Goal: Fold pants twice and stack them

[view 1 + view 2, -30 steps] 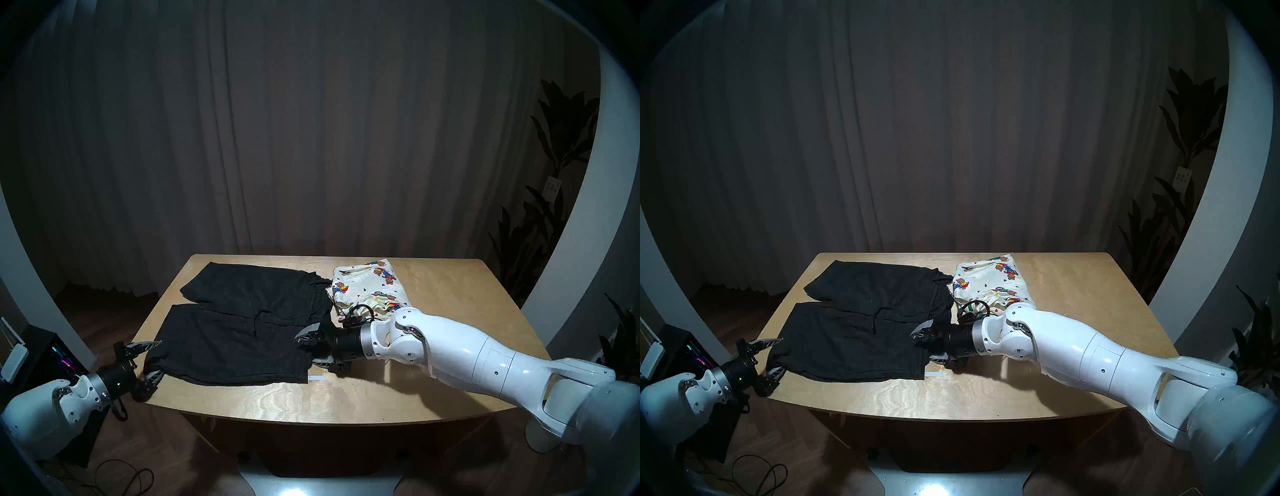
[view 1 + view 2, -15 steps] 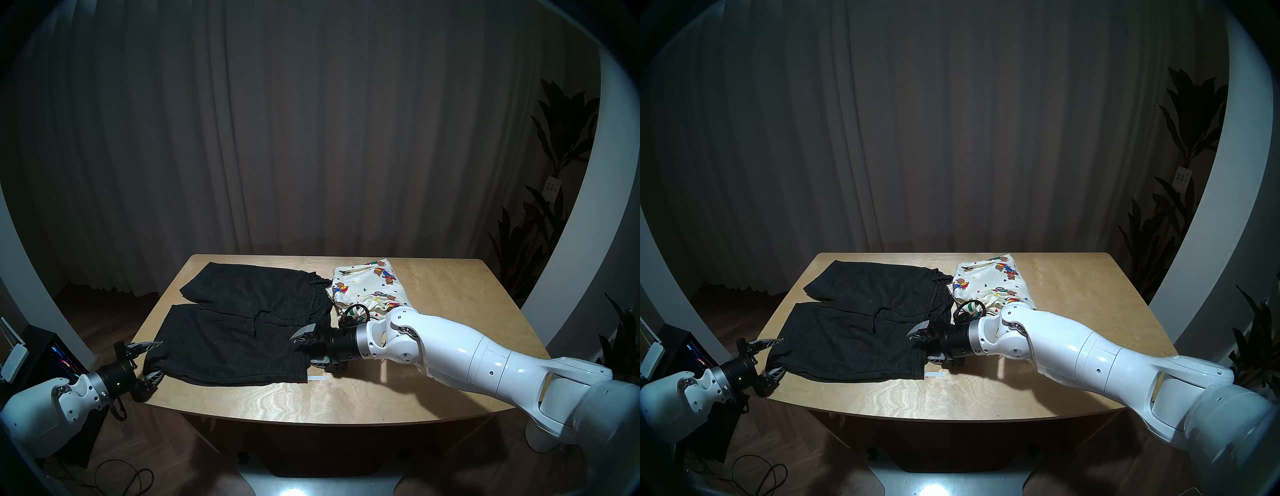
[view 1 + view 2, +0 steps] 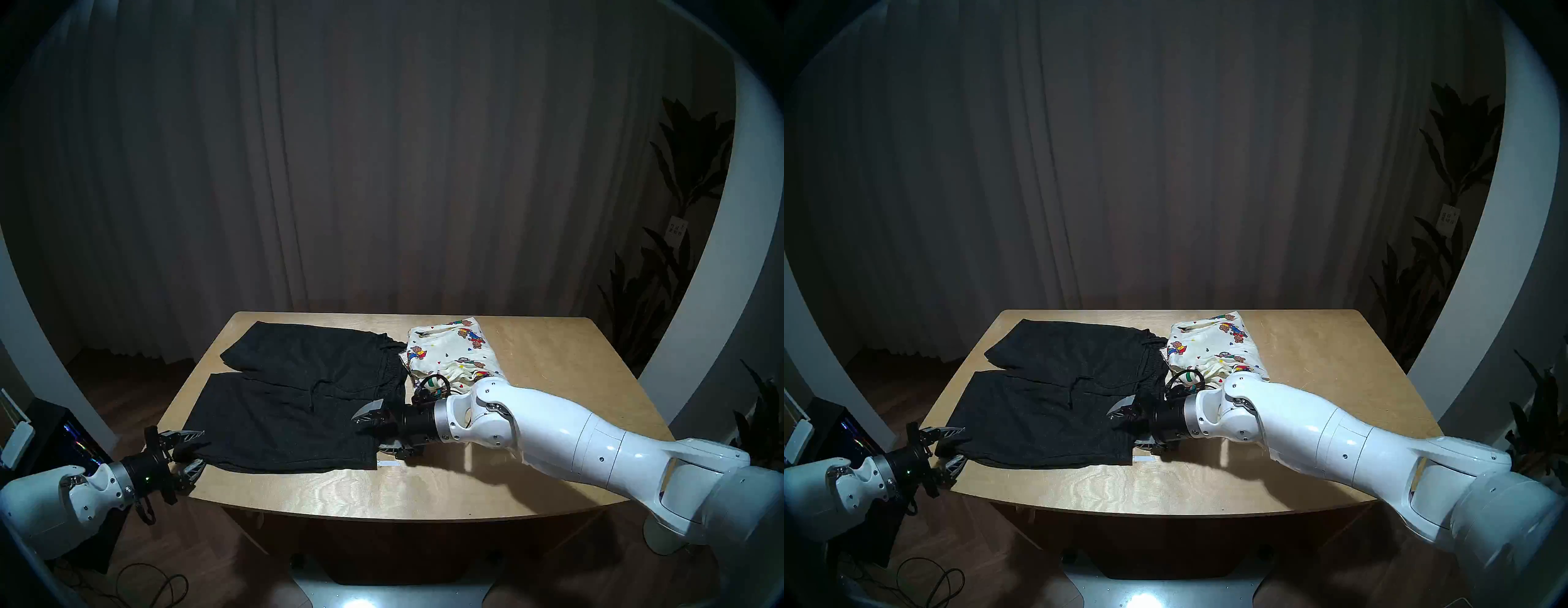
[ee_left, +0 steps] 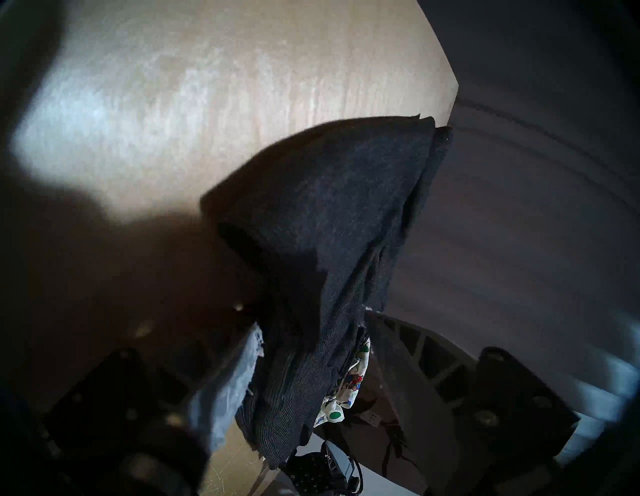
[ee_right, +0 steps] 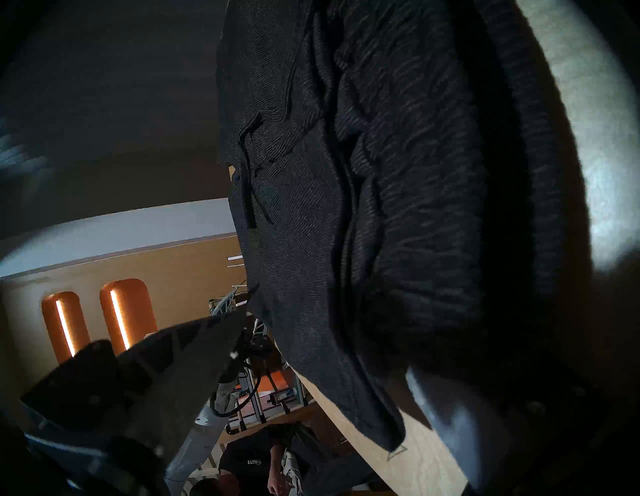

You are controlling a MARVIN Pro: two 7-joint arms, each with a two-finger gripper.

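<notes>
Black pants [image 3: 292,407]: they lie spread flat on the left half of your desk [image 3: 424,484], waistband toward the middle, legs toward the left edge. That layout lets each arm take one end of the near leg.
Printed pants [image 3: 449,352]: the cream teddy-bear pair sits folded at the back, just right of the black waistband and touching it. I judge it is parked there as the base of the stack, out of the folding area.
Left gripper [image 3: 189,450]: your jaws straddle the near hem corner at the desk's left edge, one finger above the cloth and one below. The left wrist view shows black fabric running between the fingers, but a gap remains, so I read the jaws as partly open around the hem and not yet pinching.
Right gripper [image 3: 375,433]: your jaws stand wide, upper finger over the waistband end and lower finger at desk level under its near corner. The right wrist view shows ribbed cloth beside the fingers; nothing is clamped.
Why both ends: gripping hem and waistband together would let you carry the near half over the far half without the knit sagging.
Stage: I judge the first fold of the black pair has not begun.
Risk: a shallow bite at the hem corner could catch only one layer.
</notes>
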